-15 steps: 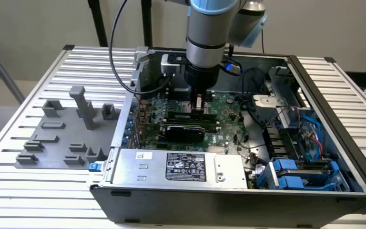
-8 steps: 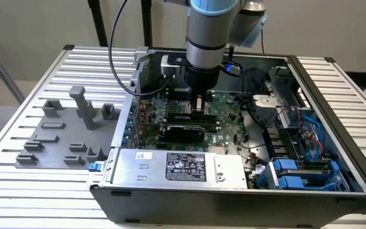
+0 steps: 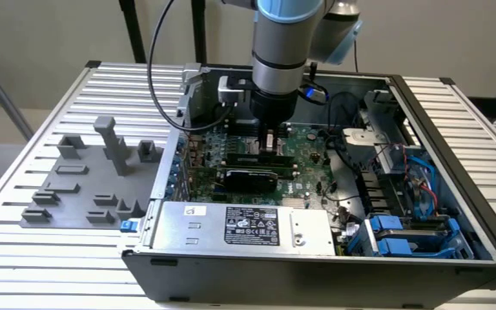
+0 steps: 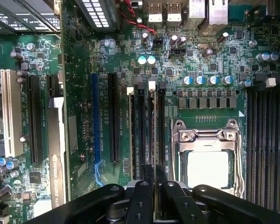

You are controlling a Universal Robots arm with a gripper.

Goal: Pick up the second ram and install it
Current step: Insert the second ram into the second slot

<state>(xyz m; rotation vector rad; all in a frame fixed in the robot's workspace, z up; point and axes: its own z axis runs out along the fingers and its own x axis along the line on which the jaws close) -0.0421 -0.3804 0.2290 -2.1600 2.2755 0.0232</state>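
Observation:
My gripper point(image 3: 270, 143) reaches down into the open computer case point(image 3: 454, 148), just above the motherboard. In the wrist view its black fingers point(image 4: 141, 198) stand close together, shut on the second ram point(image 4: 151, 140), a thin stick seen edge-on. The stick lies along the row of memory slots point(image 4: 139, 130), right beside the silver processor point(image 4: 207, 169). A white slot latch point(image 4: 151, 85) shows at its far end. I cannot tell whether the stick is seated in its slot or just over it.
A black expansion card point(image 3: 248, 177) stands close beside the gripper. The power supply point(image 3: 239, 226) fills the near side of the case, and blue drive caddies point(image 3: 394, 236) sit at the exterior view's right. A grey fixture plate point(image 3: 84, 187) with blocks lies outside at the exterior view's left.

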